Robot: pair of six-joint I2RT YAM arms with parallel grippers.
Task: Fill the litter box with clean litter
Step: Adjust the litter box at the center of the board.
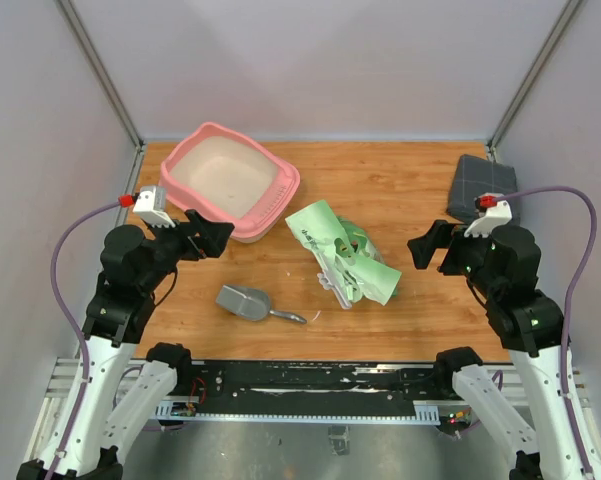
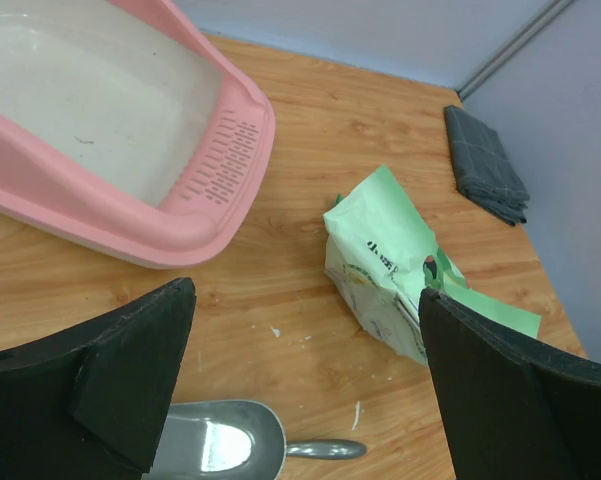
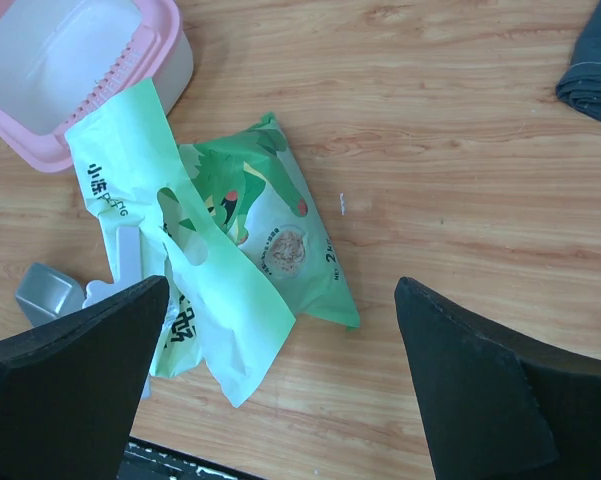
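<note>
Litter box (image 2: 100, 215) cropped top-left; scoop (image 2: 242, 440) half hidden.

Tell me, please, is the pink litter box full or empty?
Empty: the litter box shows only its bare cream floor, with no granules inside.

A: Litter box (image 1: 283, 190), 11 o'clock?
B: Pink plastic, smooth, faint sheen. Inside pale, matt.
A: Table (image 1: 400, 180)?
B: Wood grain, satin.
A: Bag (image 1: 315, 225), centre?
B: Thin green plastic film, glossy, creased. Scoop (image 1: 242, 300), 7 o'clock: grey, dull metallic sheen. Cloth (image 1: 475, 187), 2 o'clock: grey fabric, matt.
</note>
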